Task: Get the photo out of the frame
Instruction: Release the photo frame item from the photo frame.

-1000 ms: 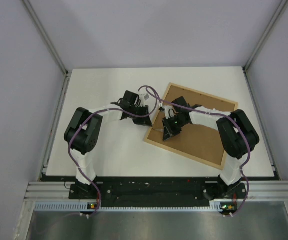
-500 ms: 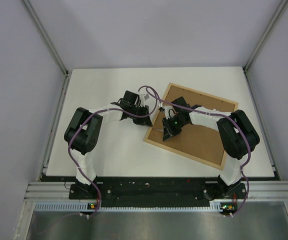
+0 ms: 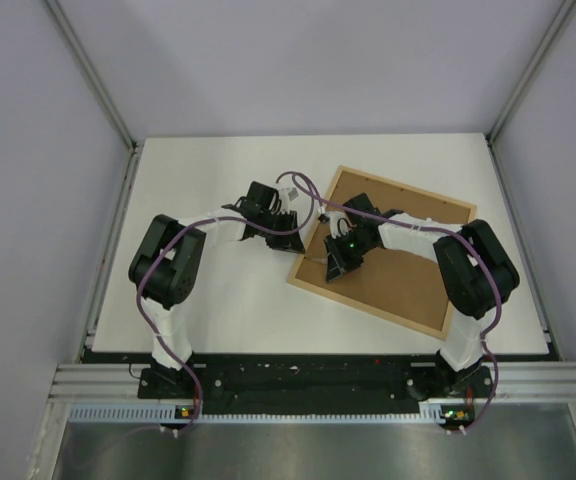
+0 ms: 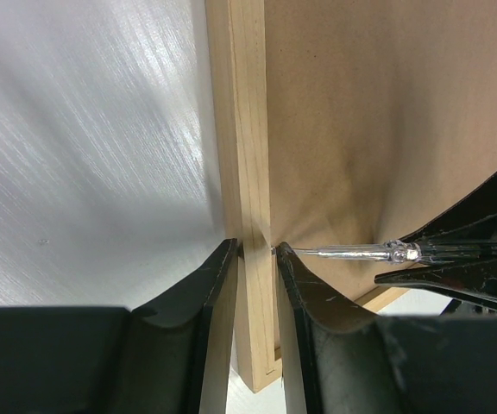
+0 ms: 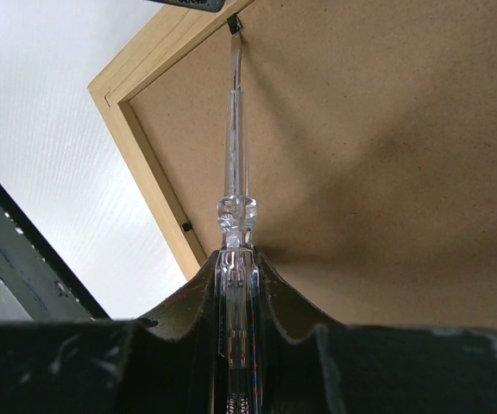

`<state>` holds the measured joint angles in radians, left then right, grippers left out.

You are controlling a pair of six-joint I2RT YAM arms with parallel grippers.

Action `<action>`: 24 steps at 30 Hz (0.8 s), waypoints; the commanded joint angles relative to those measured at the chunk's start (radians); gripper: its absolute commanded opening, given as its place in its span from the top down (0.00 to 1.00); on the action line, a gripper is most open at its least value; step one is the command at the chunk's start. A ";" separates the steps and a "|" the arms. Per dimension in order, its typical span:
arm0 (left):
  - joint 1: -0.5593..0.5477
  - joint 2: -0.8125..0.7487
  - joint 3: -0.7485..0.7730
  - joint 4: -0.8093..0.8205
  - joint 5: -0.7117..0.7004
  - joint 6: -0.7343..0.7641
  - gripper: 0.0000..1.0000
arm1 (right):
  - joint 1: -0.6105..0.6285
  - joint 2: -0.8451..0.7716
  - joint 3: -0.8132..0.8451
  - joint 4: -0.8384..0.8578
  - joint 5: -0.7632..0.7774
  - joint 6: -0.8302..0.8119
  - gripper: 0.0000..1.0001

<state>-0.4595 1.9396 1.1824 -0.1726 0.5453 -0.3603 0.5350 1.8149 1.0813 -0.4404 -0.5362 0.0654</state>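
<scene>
One frame (image 3: 363, 306) lies flat on the white table (image 3: 208, 170), right of the middle and turned at a slant. Its brown fibreboard back (image 5: 378, 129) faces up inside the light-wood rail. With the back up, the photo is hidden in every view.

Two arms reach in from the near edge and meet at the frame's left rail, the left arm coming from the left side and the right arm bent across the frame from the right.

The left gripper (image 4: 255, 250) sits at that left rail. Its jaws are narrow, with one finger (image 4: 205, 289) on the table side of the wood and the other on the fibreboard side, so the rail is pinched between the tips.

The right gripper (image 5: 234, 267) holds one screwdriver (image 5: 234, 164) with a clear handle and a thin bright shaft. Its two fingers are closed snugly on the handle. The shaft lies low over the fibreboard and points left. Its tip rests at a small dark tab (image 5: 234, 26) where the board meets the rail, just beside the left gripper's inner finger.

In the right wrist view two such tabs can be counted, the one at the tip and a second (image 5: 185, 227) on the adjoining rail, past the corner. In the left wrist view the screwdriver's tip touches the rail's inner edge, right at the fingertip.
</scene>
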 commanded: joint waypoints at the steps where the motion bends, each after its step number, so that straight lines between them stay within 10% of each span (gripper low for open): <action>1: -0.027 0.013 0.028 0.033 0.061 -0.014 0.71 | 0.005 0.040 0.022 0.011 0.119 -0.013 1.00; 24: -0.041 0.038 0.029 0.033 0.082 -0.022 0.74 | 0.031 0.023 -0.027 0.111 0.073 -0.059 1.00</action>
<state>-0.4610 1.9610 1.1912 -0.1646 0.5457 -0.3649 0.5365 1.8168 1.0866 -0.4347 -0.5190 0.0608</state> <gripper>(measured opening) 0.261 0.149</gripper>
